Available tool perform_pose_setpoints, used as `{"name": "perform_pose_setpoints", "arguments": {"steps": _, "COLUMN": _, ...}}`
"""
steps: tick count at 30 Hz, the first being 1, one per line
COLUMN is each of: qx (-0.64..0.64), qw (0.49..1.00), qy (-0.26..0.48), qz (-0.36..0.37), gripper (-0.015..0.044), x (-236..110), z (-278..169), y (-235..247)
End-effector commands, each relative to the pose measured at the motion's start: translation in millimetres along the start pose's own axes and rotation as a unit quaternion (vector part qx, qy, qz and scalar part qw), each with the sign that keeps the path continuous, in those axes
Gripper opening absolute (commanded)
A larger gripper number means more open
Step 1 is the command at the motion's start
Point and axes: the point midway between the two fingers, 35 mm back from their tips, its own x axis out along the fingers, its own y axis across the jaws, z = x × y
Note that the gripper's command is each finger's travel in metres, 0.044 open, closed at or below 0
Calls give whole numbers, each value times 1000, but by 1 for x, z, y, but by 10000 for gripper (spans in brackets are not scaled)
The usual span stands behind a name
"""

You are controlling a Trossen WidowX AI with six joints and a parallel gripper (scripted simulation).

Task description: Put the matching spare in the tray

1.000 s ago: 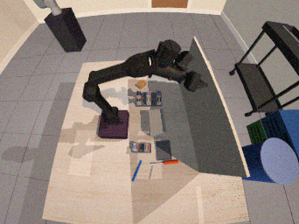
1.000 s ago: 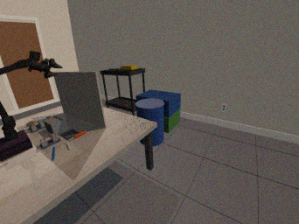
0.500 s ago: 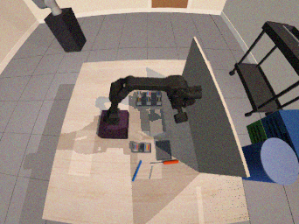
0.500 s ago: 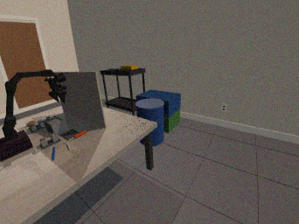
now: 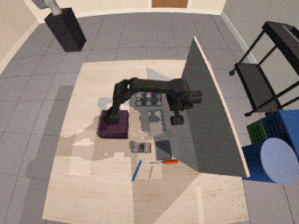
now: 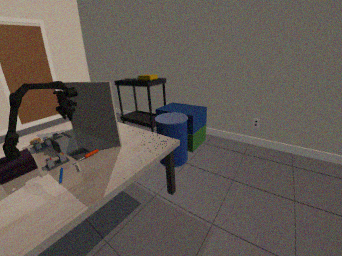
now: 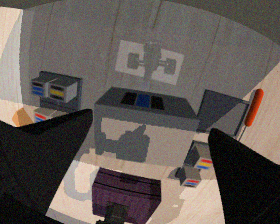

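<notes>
My gripper (image 5: 177,115) (image 6: 65,110) (image 7: 153,125) is open and empty. It hangs above the table close to the upright grey panel (image 5: 205,111) (image 6: 95,114). The grey mounted unit (image 5: 155,115) (image 7: 140,103) stands below it; its near face shows small blue and dark marks that I cannot read. A pale patch of light with the gripper's dark outline (image 7: 150,62) lies beyond it. Several spares (image 5: 148,100) (image 7: 56,88), with coloured stripes, sit partly under the arm. Two more spares lie beside the dark grey tray (image 5: 163,150) (image 7: 219,111).
The arm's purple base block (image 5: 113,124) (image 7: 125,191) stands left of the unit. An orange screwdriver (image 5: 168,162) (image 7: 253,116) and a blue pen (image 5: 136,170) lie near the front. A black shelf, blue boxes and a blue barrel (image 5: 277,159) stand beyond the table's right edge.
</notes>
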Motion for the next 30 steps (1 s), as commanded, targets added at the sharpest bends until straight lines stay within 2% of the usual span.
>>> {"name": "perform_pose_setpoints", "arguments": {"steps": 1, "qx": 3, "qw": 1000, "qy": 0, "qz": 3, "gripper": 440, "x": 0, "z": 0, "y": 1}}
{"name": "perform_pose_setpoints", "arguments": {"steps": 6, "qx": -20, "qw": 1000, "qy": 0, "qz": 4, "gripper": 440, "x": 1, "z": -1, "y": 12}}
{"name": "perform_pose_setpoints", "arguments": {"steps": 13, "qx": -261, "qw": 965, "qy": 0, "qz": 9, "gripper": 440, "x": 18, "z": -35, "y": 126}}
{"name": "perform_pose_setpoints", "arguments": {"steps": 19, "qx": -452, "qw": 892, "qy": -3, "qz": -2, "gripper": 440, "x": 33, "z": -95, "y": 201}}
{"name": "perform_pose_setpoints", "arguments": {"steps": 26, "qx": -661, "qw": 750, "qy": -4, "qz": 14, "gripper": 440, "x": 55, "z": -183, "y": 263}}
{"name": "perform_pose_setpoints", "arguments": {"steps": 30, "qx": -679, "qw": 734, "qy": -4, "qz": 16, "gripper": 440, "x": 58, "z": -192, "y": 267}}
